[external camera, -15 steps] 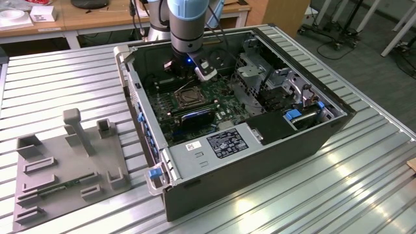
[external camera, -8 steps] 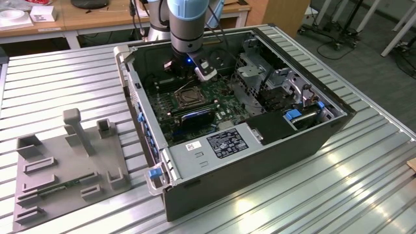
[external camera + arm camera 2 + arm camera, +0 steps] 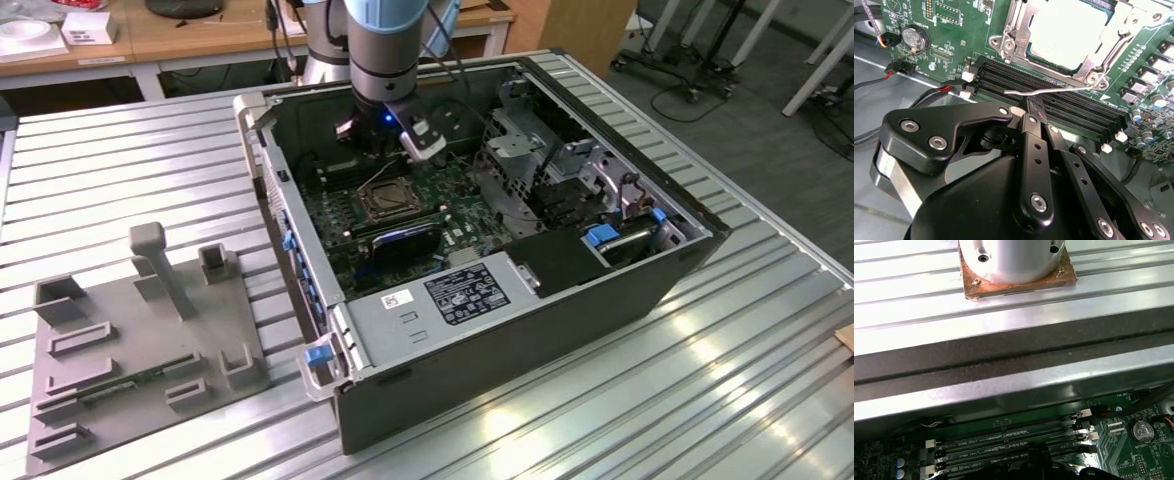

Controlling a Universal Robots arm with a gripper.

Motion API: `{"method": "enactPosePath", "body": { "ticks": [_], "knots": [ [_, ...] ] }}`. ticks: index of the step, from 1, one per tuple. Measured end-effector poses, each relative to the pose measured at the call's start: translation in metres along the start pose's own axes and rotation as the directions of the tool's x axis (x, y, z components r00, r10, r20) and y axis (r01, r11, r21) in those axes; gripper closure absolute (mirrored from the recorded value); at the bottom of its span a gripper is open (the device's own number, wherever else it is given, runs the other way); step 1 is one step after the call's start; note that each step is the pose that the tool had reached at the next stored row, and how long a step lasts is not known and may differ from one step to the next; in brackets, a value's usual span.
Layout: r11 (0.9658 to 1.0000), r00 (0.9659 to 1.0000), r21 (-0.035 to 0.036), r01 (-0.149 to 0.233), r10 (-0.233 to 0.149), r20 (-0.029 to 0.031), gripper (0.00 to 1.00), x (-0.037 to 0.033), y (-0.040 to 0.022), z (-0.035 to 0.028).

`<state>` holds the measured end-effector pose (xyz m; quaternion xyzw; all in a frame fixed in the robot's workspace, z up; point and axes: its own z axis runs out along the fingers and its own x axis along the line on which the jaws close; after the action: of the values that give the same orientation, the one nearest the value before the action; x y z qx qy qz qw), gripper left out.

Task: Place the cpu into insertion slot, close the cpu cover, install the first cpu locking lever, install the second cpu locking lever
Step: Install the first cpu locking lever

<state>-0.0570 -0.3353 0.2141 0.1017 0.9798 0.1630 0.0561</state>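
Closed, empty gripper is shown beside the thin, springy locking lever, probably best pushed near its end.

I am working in what is looking like a robotics lab or engineering workshop; my arm is standing by its round metal base on a slotted aluminium table; an open computer case is lying on that table beside a grey fixture plate of part holders; behind, wooden desks are carrying white boxes and trailing cables; wheeled stands are standing on grey carpet.
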Motion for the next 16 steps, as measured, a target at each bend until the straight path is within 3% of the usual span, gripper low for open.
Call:
{"method": "enactPosePath", "body": {
  "ticks": [4,16],
  "knots": [
    [1.0000,1.0000,-0.0081,-0.001,0.001,-0.0011,0.89,0.0000,0.0003,-0.0007],
    [1.0000,1.0000,-0.0094,-0.001,0.001,0.0033,0.89,0.0040,-0.0002,-0.0011]
  ]
}}
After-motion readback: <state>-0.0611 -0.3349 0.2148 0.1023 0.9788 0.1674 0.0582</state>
